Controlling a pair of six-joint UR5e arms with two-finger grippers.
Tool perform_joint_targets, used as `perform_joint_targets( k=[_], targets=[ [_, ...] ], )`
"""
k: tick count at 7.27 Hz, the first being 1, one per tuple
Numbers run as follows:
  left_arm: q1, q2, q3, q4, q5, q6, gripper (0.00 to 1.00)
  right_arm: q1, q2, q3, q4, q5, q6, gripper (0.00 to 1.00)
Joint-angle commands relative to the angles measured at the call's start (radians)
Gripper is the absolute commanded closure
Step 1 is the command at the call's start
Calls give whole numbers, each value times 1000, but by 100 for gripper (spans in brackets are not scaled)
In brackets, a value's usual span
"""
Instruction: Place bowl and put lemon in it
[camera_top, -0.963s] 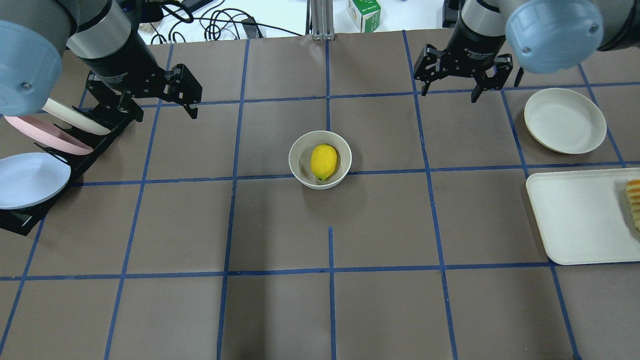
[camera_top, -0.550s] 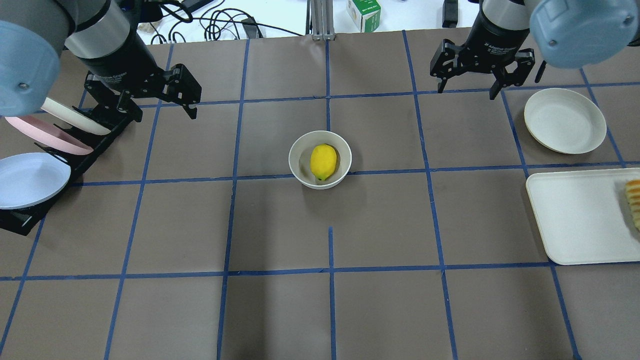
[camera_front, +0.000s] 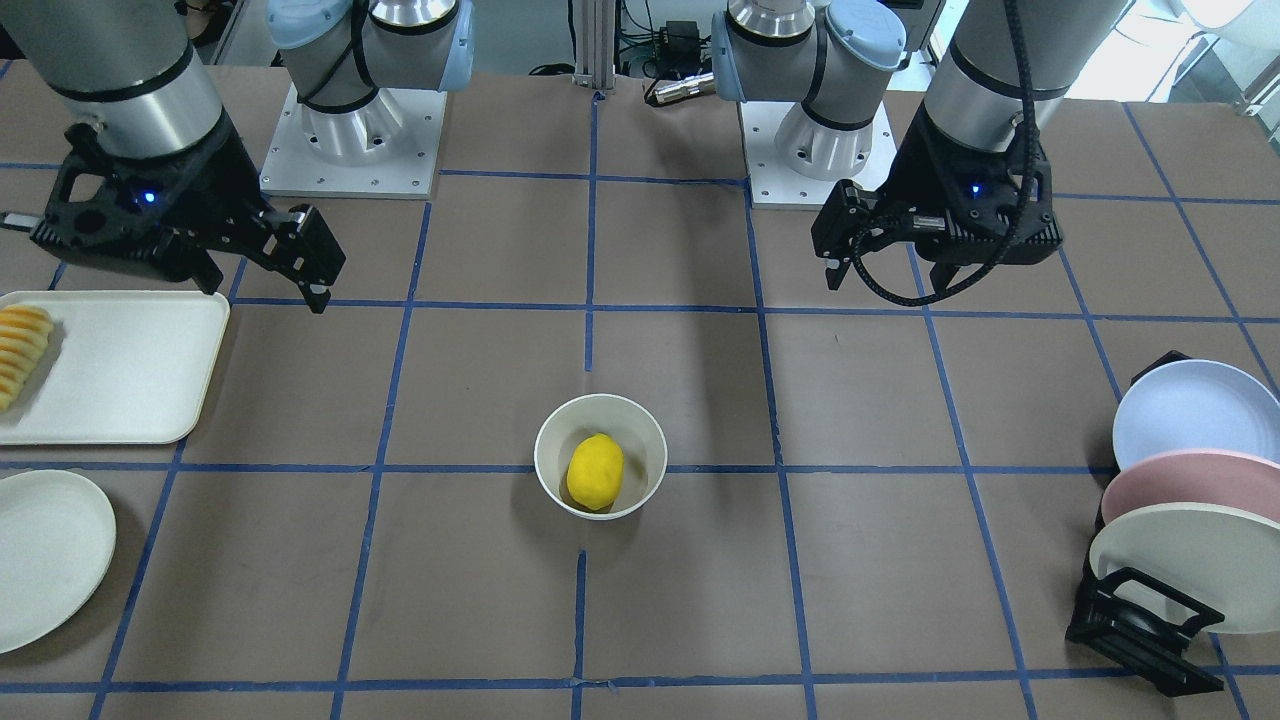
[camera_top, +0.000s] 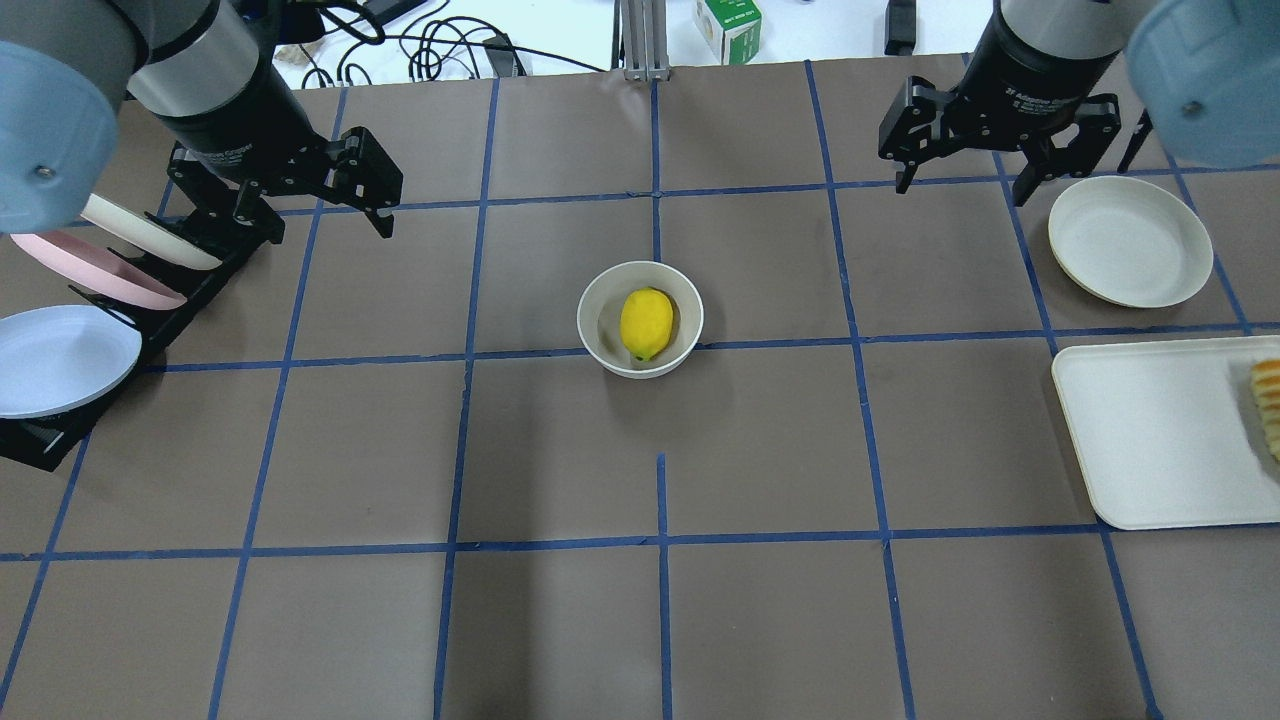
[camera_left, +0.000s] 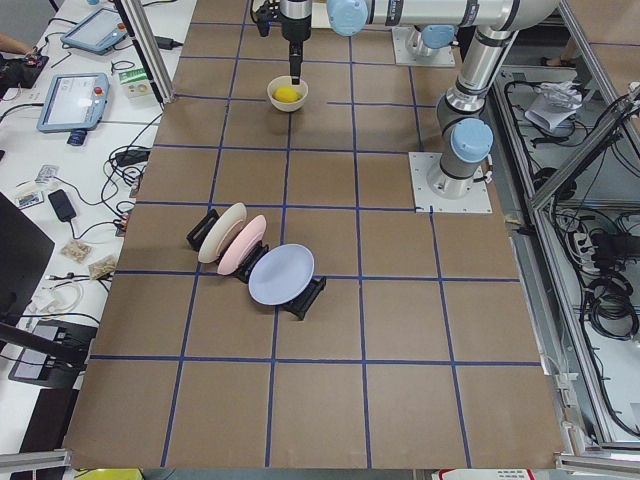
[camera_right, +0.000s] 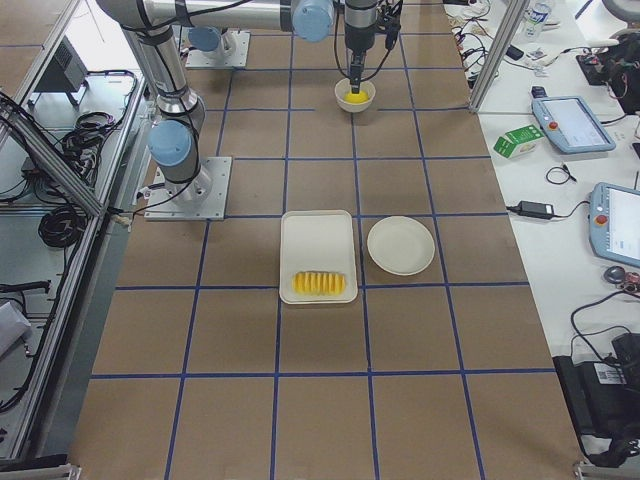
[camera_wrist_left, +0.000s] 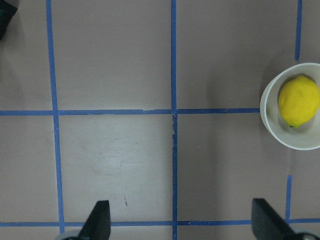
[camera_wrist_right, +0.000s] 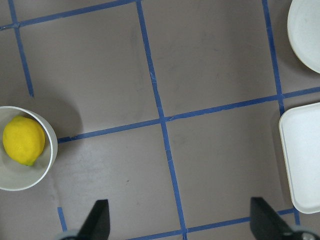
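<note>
The cream-white bowl stands upright at the middle of the table, with the yellow lemon lying inside it. Both also show in the front view, bowl and lemon. My left gripper is open and empty, hovering to the bowl's far left next to the plate rack. My right gripper is open and empty, hovering far right of the bowl near a flat plate. The left wrist view shows the bowl at its right edge. The right wrist view shows the bowl at its left edge.
A black rack on the left holds a blue plate, a pink plate and a cream one. At the right are a flat cream plate and a cream tray with a ridged piece of bread.
My right gripper has moved to the right and a little back, away from the bowl, still open. The left gripper, bowl and lemon have not moved.
</note>
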Motion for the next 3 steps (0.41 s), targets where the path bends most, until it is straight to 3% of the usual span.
perform_joint_targets(
  k=[1,3],
  targets=[
    [0,0,0,1,0,1,0,1,-27,16,8,-4,-1,0],
    [0,0,1,1,0,-1,0,1,-24,19,8,1,-1,0]
  ],
)
